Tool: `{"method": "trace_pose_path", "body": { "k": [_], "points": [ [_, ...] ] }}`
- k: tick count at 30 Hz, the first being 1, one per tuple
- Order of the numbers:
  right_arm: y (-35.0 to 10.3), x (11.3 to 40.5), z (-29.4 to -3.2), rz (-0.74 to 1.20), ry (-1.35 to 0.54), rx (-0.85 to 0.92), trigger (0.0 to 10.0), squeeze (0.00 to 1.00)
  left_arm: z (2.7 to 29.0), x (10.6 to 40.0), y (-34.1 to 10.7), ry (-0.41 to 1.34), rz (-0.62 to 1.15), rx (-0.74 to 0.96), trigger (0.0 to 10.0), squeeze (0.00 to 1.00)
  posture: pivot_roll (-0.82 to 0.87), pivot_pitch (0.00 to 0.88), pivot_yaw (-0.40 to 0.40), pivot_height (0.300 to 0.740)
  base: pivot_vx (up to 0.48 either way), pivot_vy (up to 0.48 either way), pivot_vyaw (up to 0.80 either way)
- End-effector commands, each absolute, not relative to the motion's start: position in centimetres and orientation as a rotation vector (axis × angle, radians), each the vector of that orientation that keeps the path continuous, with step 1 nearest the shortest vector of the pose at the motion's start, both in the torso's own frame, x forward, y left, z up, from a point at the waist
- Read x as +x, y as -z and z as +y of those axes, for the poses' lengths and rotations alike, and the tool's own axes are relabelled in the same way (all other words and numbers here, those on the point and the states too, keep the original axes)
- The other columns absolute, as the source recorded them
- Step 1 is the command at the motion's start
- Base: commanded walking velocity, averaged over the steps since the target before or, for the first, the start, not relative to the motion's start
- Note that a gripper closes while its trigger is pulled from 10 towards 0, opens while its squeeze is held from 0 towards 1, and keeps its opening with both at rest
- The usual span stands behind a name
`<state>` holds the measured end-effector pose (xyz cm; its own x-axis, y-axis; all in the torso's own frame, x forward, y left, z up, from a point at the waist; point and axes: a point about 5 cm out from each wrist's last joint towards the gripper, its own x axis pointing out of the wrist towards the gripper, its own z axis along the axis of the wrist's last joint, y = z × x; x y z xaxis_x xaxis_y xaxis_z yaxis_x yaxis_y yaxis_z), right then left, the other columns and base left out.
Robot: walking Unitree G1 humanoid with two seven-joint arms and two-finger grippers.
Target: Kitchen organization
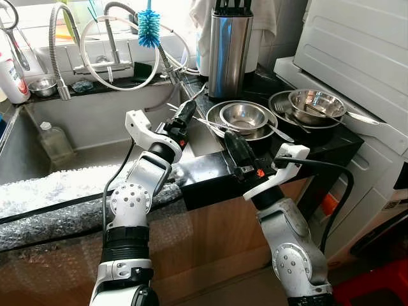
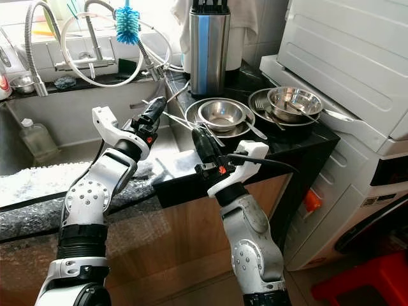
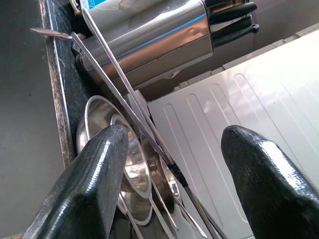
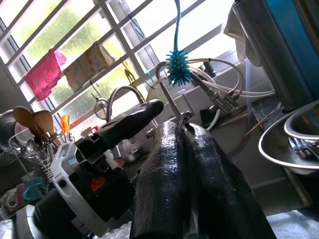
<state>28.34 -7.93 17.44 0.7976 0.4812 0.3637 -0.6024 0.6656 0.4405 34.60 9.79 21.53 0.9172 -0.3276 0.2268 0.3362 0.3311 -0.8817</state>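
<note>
The table (image 1: 210,172) was a narrow black slab between a steel sink (image 1: 95,137) and a white appliance (image 1: 357,70), and everything is placed here from the tall steel knife block (image 1: 229,51) standing at the table's back.

Just in front of the block lay a shallow steel plate (image 1: 220,115) with a small bowl (image 1: 243,116) nested in it. Beside that pair, toward the appliance, a dark pan (image 1: 280,102) held a second bowl (image 1: 317,104) with cutlery lying in it. Long thin metal rods (image 1: 210,122), like chopsticks, were held in the air by the right gripper, slanting past the plate's rim on the sink side of the block.

The left gripper (image 1: 185,113) hovered in front of the block at the sink edge, close to the rods' tips; in the left wrist view its fingers (image 3: 94,174) stood wide apart, the rods and the plate showing between them, nothing held. The right gripper (image 1: 233,143) sat about as high, over the table's front part just short of the plate; in the right wrist view its fingers (image 4: 169,184) were pressed together with the rods between them.

On the sink side of the block, a blue bottle brush (image 1: 148,27) hung among white hoses (image 1: 121,51) by the faucet (image 1: 60,44). A plastic bottle (image 1: 54,141) stood in the sink.
</note>
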Motion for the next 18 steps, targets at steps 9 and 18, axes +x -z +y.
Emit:
{"method": "trace_pose_path", "body": {
  "k": [9, 18],
  "points": [
    [-17.77, 27.85, -6.72, -0.224, -0.684, 0.592, 10.0, 0.00, 9.12, 34.32, -21.66, 0.464, 0.007, -1.134, 10.0, 0.00, -0.11, 0.000, 0.020, 0.740, 0.000, 0.000, 0.00],
    [-17.43, 28.01, -6.94, -0.214, -0.657, 0.577, 10.0, 0.00, 9.31, 34.35, -21.50, 0.452, 0.008, -1.141, 0.0, 0.00, -0.11, 0.000, 0.019, 0.740, 0.000, 0.000, 0.00]
  ]
}}
